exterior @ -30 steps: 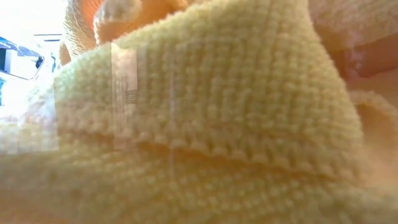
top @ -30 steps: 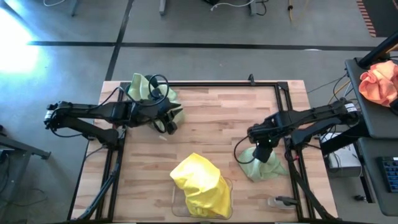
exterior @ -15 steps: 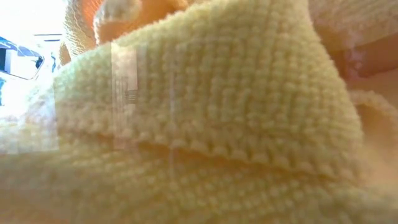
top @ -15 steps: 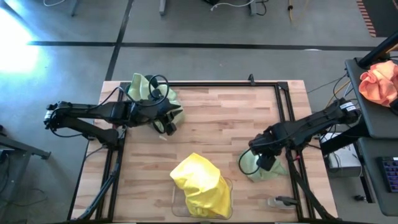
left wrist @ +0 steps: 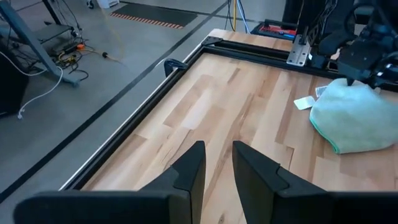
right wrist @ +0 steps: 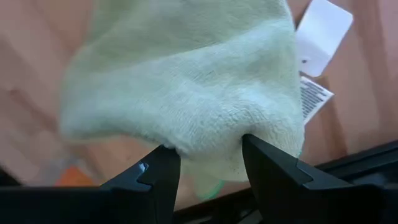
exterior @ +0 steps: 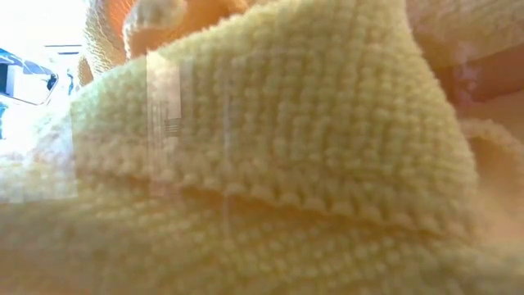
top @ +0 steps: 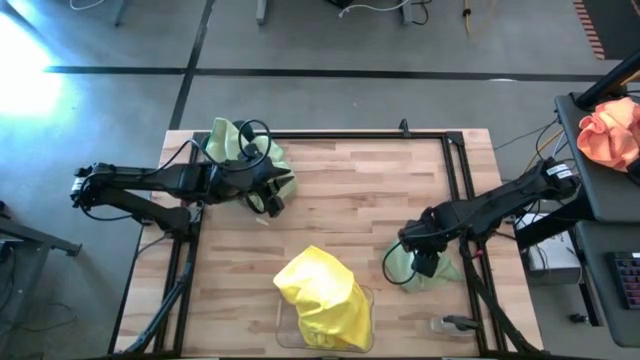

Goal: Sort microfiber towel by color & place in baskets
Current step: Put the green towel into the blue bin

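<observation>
One yellow towel (exterior: 270, 164) blocks the low view; right gripper (right wrist: 205, 152) jaws straddle a green towel (right wrist: 186, 81), left gripper (left wrist: 217, 165) jaws parted.

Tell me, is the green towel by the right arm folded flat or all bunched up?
Bunched up. The sage green towel sits as a rounded heap on the table, and the right gripper has its jaws open around a fold.

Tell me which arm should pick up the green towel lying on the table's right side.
Right. The right gripper is already down on the green towel, open fingers straddling a fold. The left gripper waits across the table by the other green towel.
</observation>
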Action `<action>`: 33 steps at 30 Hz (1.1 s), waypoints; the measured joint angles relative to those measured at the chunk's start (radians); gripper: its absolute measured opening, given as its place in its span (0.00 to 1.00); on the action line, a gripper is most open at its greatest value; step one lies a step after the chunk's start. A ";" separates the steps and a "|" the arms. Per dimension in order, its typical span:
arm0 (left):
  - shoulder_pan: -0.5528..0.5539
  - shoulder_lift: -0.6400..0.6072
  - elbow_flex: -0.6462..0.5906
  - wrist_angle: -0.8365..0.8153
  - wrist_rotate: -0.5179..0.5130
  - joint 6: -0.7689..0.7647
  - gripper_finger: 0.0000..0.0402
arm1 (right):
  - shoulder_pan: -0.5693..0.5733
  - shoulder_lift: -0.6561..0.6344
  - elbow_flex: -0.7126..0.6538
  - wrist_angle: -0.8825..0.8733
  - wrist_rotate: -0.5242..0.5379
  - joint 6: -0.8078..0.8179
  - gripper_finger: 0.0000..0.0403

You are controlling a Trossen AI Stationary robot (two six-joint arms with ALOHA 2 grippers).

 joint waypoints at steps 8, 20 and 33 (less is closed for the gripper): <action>0.000 0.000 0.000 0.003 0.000 -0.007 0.16 | 0.000 0.000 -0.100 0.114 0.018 -0.002 0.41; 0.000 0.000 0.000 0.003 0.000 -0.029 0.16 | 0.000 0.000 -0.240 0.316 0.020 0.033 0.41; 0.000 0.000 0.000 0.003 0.000 -0.029 0.16 | 0.000 -0.001 -0.305 0.412 0.016 0.151 0.37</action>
